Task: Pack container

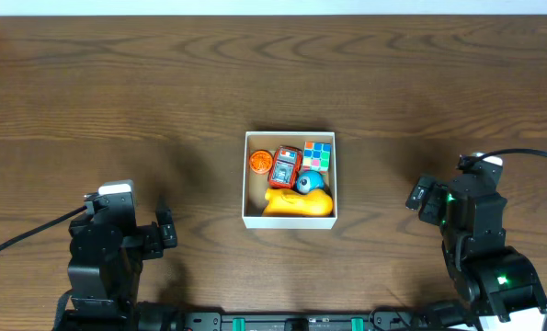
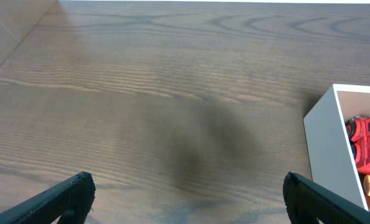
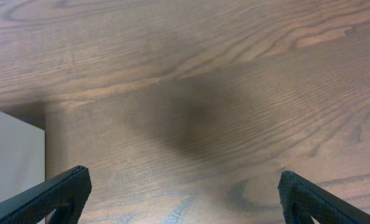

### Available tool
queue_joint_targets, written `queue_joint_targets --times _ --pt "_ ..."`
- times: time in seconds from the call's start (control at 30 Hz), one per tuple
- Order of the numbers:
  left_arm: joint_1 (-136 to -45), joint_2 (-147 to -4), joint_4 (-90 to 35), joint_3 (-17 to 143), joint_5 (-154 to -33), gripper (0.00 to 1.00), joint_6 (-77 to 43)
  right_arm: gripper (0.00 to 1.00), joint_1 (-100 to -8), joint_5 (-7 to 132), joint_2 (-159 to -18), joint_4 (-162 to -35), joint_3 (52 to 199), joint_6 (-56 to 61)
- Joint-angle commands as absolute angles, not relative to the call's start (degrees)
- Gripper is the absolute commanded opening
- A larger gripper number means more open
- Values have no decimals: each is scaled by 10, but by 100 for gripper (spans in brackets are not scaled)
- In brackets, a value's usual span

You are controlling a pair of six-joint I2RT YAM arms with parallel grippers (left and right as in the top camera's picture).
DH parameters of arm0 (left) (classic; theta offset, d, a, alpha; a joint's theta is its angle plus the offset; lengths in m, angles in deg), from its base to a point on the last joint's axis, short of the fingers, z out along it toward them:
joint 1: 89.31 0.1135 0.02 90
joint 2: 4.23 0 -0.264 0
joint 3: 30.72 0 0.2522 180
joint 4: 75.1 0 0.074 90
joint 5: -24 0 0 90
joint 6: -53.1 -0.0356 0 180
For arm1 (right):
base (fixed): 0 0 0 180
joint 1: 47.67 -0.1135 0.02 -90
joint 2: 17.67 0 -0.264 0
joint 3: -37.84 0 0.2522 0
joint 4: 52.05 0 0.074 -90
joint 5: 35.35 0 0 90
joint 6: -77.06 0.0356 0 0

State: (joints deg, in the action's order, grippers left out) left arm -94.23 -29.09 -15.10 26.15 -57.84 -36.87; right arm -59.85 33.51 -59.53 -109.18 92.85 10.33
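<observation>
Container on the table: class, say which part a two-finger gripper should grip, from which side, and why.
Probably the container's left wall, its near stretch, from above: one finger inside, one outside. The wall is thin and upright, and the floor there is bare, while toys crowd the other walls.

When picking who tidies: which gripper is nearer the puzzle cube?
Right. The right gripper is beyond the puzzle cube's side of the container; left gripper is past the opposite wall.
</observation>
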Motion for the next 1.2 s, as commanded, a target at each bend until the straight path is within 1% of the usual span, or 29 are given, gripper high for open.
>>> queue_joint_targets --times 0.0,0.57,0.7,0.8,0.9,0.97,1.07,1.17 --pt "-941 -288 -151 259 -567 98 -366 99 -597 322 -594 -1090 923 112" --pt "-941 -288 -151 259 -567 98 -366 99 -597 322 -594 -1090 923 112" --pt "-941 -288 -151 259 -567 98 -366 99 -589 321 -567 -1102 923 112" --pt "-941 -288 -151 259 -567 98 -366 99 -585 328 -510 -1135 923 94" --pt "-941 -288 -151 259 -567 98 -366 99 -568 392 -418 -1146 903 44" --pt "-941 -288 -151 259 -567 98 -366 99 -558 420 -342 -1138 866 13" --pt "-941 -288 -151 259 -567 98 -366 99 -538 451 -234 -1122 798 11" --pt "-941 -288 -151 259 -567 98 -366 99 -521 469 -179 -1058 739 11"
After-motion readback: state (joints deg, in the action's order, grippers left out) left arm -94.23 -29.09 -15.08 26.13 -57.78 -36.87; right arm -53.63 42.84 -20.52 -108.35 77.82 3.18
